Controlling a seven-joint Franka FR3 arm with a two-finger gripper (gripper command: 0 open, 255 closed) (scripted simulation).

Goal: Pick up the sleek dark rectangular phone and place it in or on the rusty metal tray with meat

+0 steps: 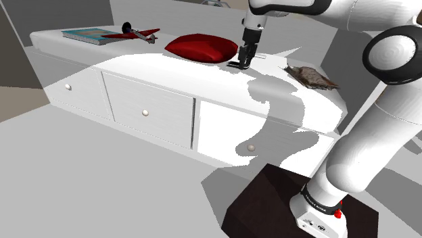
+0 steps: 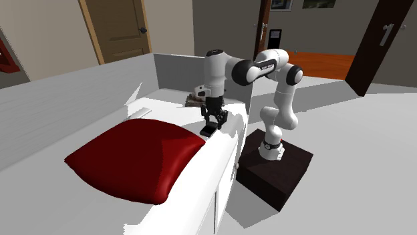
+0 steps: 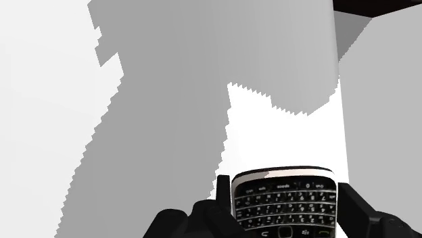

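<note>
In the wrist view the claw [image 3: 285, 195] is closed on the phone [image 3: 284, 206]: the two black fingers press its long sides, and its keypad faces the camera above the white table [image 3: 169, 101]. In the shoulder view the claw sits low over the table, so the phone appears barely raised, if at all. A red cushion [image 1: 201, 47] lies just beside the claw at its 9 o'clock, and the tray [image 1: 329, 84] with meat lies well apart at about its 4 o'clock, with bare top between them. In the second exterior view the cushion spreads at the claw's 8 o'clock and the tray sits behind it at about 11 o'clock, near the back corner. The step in hand looks like the lift and carry. To do it well, I would raise the phone straight up first so its lower edge clears the top, keep the squeeze steady because smooth sides may slip, then travel away from the cushion and come down over the tray's middle before letting go.
</note>
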